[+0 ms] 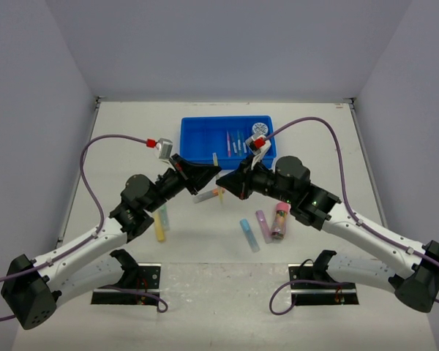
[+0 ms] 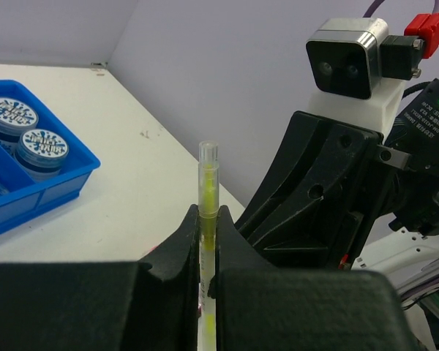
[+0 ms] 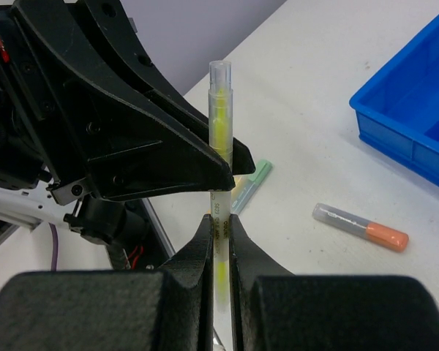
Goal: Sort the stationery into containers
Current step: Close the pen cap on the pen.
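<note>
White table (image 1: pixel 132 139), grey walls on three sides. Both arms meet mid-table, just near of the blue tray (image 1: pixel 197 142). Left gripper (image 2: pixel 207 219) and right gripper (image 3: pixel 219 227) are each clamped tight on the same upright yellow marker (image 3: pixel 220 124). Discs (image 2: pixel 44 146) and pens (image 1: pixel 234 142) lie in the tray's right end. Other markers (image 1: pixel 249 234) and a pink tube (image 1: pixel 281 219) lie loose on the near side.

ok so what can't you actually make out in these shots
- wrist views: lower end of the yellow marker, hidden down inside the left claw and the right claw
- top view: thin pens in the blue tray, too small to count
- left wrist view: most of the tray, past the left edge
</note>
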Tool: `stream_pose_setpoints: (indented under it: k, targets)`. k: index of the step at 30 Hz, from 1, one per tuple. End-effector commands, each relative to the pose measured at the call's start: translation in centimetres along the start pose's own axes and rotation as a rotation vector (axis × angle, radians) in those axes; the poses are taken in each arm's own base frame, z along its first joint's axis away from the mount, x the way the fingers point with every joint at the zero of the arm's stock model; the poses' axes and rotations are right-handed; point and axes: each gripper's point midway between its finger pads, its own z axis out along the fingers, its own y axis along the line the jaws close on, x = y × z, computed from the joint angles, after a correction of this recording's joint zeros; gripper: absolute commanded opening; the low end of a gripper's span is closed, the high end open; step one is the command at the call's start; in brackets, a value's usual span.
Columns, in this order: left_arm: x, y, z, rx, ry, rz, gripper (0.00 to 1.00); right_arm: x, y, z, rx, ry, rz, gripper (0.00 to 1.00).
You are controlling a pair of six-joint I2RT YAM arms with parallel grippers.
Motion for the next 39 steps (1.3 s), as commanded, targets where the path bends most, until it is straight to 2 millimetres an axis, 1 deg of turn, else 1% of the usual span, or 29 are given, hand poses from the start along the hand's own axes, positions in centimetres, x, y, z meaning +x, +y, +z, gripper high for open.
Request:
stream_pose_setpoints:
  k: [1,2,3,4,6,7,8,10,11,12,13,14,15,16,17,18,20,22,24,26,27,31,33,35,37,39]
  targets:
    - [-0.7,-1.6,0.1,0.063,0.007,0.038,0.00,-1.7,1.7,-0.1,-0.077,-0.059,-0.036,0.00]
    - [-0.6,-1.9,0.0,0.079,0.012,0.037,0.00,-1.7,1.8,-0.1,-0.079,-0.060,-0.037,0.01]
    - [-0.6,-2.3,-0.1,0.103,0.015,0.039,0.00,-1.6,2.0,0.0,-0.091,-0.050,-0.039,0.12]
    - [-0.8,-3.0,-0.4,0.137,0.008,0.042,0.00,-1.3,2.2,0.2,-0.110,-0.036,-0.039,0.27]
    - [-1.3,-4.2,-0.8,0.193,-0.016,0.051,0.00,-1.0,2.7,0.7,-0.142,-0.014,-0.033,0.32]
    - [-1.4,-4.7,-1.0,0.213,-0.017,0.055,0.00,-0.6,2.6,1.0,-0.146,-0.001,-0.022,0.31]
    - [-1.7,-5.0,-1.1,0.223,-0.025,0.057,0.00,-0.6,2.9,1.2,-0.163,0.001,-0.021,0.26]
    - [-2.0,-5.1,-1.2,0.227,-0.030,0.062,0.00,-0.6,3.0,1.4,-0.174,0.003,-0.019,0.08]
    - [-2.2,-5.2,-1.0,0.223,-0.032,0.068,0.00,-0.5,3.0,1.5,-0.175,0.004,-0.018,0.03]
    - [-2.3,-5.2,-0.9,0.215,-0.029,0.076,0.01,-0.5,3.0,1.5,-0.175,0.003,-0.017,0.00]
    - [-2.2,-4.9,-0.9,0.203,-0.023,0.083,0.07,-0.5,3.0,1.5,-0.176,-0.001,-0.019,0.00]
    - [-2.2,-4.9,-0.9,0.196,-0.019,0.086,0.16,-0.6,3.0,1.4,-0.176,-0.003,-0.022,0.00]
    - [-2.4,-4.6,-0.7,0.179,-0.019,0.102,0.31,-0.6,3.0,1.3,-0.174,-0.005,-0.023,0.00]
    - [-2.7,-4.6,-0.6,0.168,-0.021,0.118,0.43,-0.6,2.9,1.2,-0.168,-0.003,-0.026,0.00]
    - [-3.1,-4.7,-0.5,0.160,-0.022,0.133,0.52,-0.5,2.8,1.0,-0.160,-0.001,-0.029,0.00]
    - [-2.9,-4.3,-0.4,0.143,-0.008,0.154,0.56,-0.7,2.9,0.7,-0.159,-0.005,-0.034,0.00]
    - [-3.5,-4.6,-0.6,0.143,-0.024,0.171,0.62,-0.6,2.9,0.5,-0.160,0.003,-0.043,0.00]
    - [-4.2,-4.8,-0.6,0.132,-0.031,0.192,0.63,-0.4,3.2,0.2,-0.175,0.013,-0.050,0.00]
    - [-4.8,-4.9,-0.5,0.114,-0.037,0.207,0.60,-0.3,3.4,0.0,-0.188,0.020,-0.058,0.00]
    - [-4.9,-4.7,-0.3,0.100,-0.029,0.213,0.51,-0.2,3.5,-0.1,-0.195,0.024,-0.063,0.00]
    - [-5.0,-4.7,-0.3,0.099,-0.031,0.215,0.48,-0.1,3.6,-0.2,-0.199,0.030,-0.066,0.00]
    - [-5.0,-4.4,-0.1,0.082,-0.026,0.217,0.46,0.0,4.0,-0.3,-0.217,0.041,-0.077,0.00]
    - [-5.0,-4.4,0.0,0.081,-0.024,0.219,0.44,-0.1,4.0,-0.3,-0.216,0.042,-0.080,0.00]
    - [-5.0,-4.6,0.1,0.092,-0.021,0.219,0.37,-0.2,4.0,-0.4,-0.214,0.043,-0.086,0.00]
    - [-5.1,-4.9,0.2,0.106,-0.019,0.214,0.36,-0.4,4.0,-0.5,-0.211,0.041,-0.091,0.00]
    - [-4.9,-5.1,0.3,0.117,-0.012,0.209,0.33,-0.6,4.1,-0.5,-0.212,0.037,-0.096,0.00]
